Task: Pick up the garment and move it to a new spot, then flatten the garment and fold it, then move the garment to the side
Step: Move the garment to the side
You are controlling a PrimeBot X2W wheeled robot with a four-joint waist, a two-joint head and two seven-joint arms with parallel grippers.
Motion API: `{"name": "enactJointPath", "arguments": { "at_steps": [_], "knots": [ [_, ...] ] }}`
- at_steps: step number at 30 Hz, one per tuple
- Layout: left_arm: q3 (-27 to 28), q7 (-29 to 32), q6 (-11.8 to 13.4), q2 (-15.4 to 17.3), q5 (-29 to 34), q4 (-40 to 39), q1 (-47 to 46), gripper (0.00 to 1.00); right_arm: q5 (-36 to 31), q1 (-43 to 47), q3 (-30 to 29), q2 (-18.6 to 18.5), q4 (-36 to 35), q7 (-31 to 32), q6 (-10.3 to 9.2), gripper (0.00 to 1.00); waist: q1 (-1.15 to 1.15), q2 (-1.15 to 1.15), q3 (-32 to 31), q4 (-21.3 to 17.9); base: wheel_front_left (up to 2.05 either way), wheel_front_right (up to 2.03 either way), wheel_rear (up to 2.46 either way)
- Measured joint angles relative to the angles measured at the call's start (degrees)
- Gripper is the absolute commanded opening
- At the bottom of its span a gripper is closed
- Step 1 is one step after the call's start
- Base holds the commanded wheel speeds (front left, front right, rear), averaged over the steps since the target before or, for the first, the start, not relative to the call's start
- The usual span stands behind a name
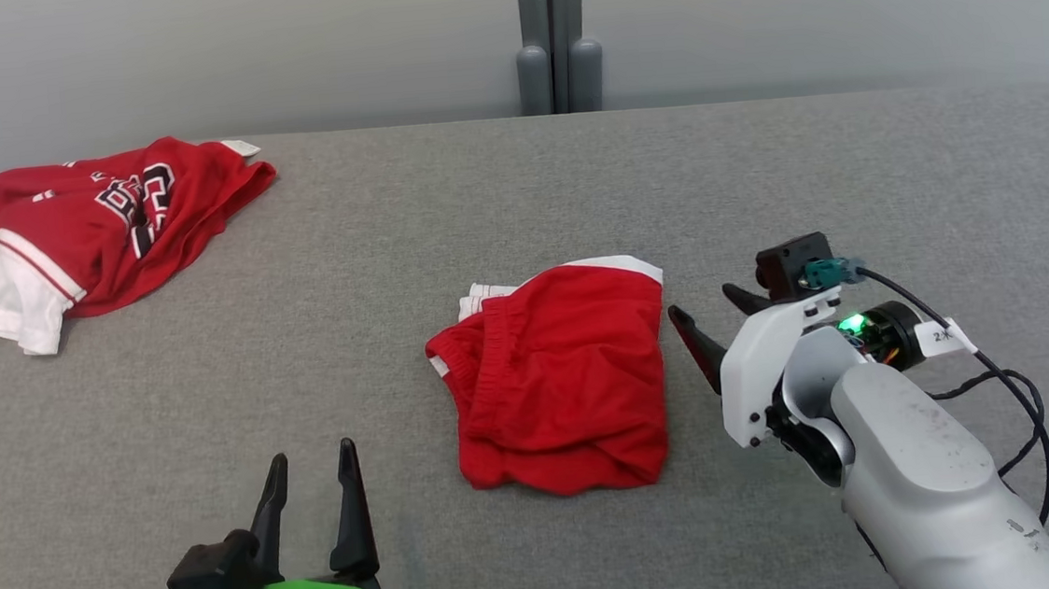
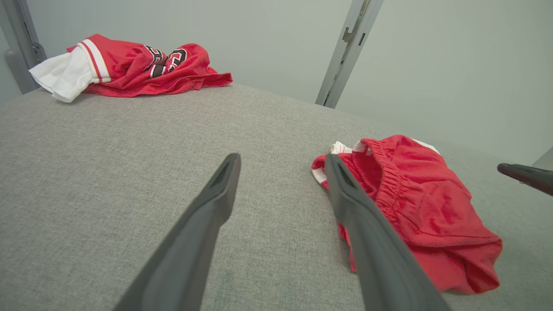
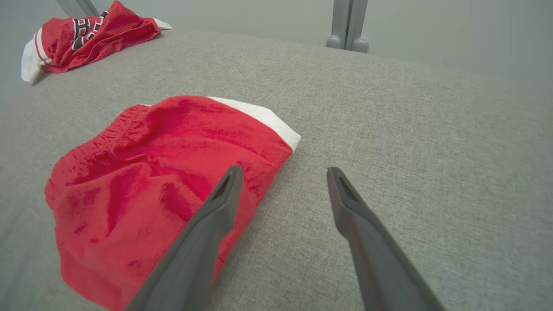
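Left gripper [image 1: 313, 456], fingers spread and empty, hangs at the front; folded red shorts [image 1: 560, 385] lie centred on the grey table [image 1: 852, 175], long axis front-to-back, just left of the nearer, likewise spread and empty right gripper [image 1: 703, 304].

Red shorts [image 1: 561, 380], folded into a compact, roughly rectangular bundle, lying flat near the middle of the grey cloth-covered surface [image 1: 371, 241]. We see the gathered elastic waistband running down the bundle's left side, white trim along the far edge and at the far-left corner, and soft creases across the top layer. We take it to be folded double, though the lower layers are hidden.
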Motion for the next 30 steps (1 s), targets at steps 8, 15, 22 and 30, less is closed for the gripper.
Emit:
{"name": "enactJointPath", "arguments": {
  "at_steps": [8, 15, 22, 30],
  "knots": [
    [-0.4, 0.0, 0.5, 0.0, -1.3, -0.3, -1.0, 1.0, 7.4, -3.7, 4.7, 0.0, 8.6, 7.4, 0.0, 1.0, 0.0, 0.0, 2.0, 4.2, 0.0, 0.0, 0.0],
    [-0.5, 0.0, 0.7, 0.0, -1.8, -0.6, -1.2, 1.0, 13.0, -6.2, 6.9, 0.0, 13.2, 9.6, 0.0, 0.91, 0.0, 0.0, 3.9, 6.5, 0.0, 0.0, 0.0],
    [-0.4, 0.0, 0.9, 0.0, -1.8, -1.3, -1.6, 1.0, 13.2, -8.6, 10.8, 0.2, 14.7, 5.6, 0.0, 0.0, 0.0, 0.0, 4.9, 5.6, 0.0, 0.0, 0.0],
    [0.1, 0.0, 0.4, 0.0, -0.1, -3.2, -2.7, 1.0, 6.8, -12.9, 10.0, 0.0, 19.1, -0.6, 0.01, 0.0, 0.0, 0.0, 5.6, 0.6, 0.0, 0.0, 0.0]
  ]
}}
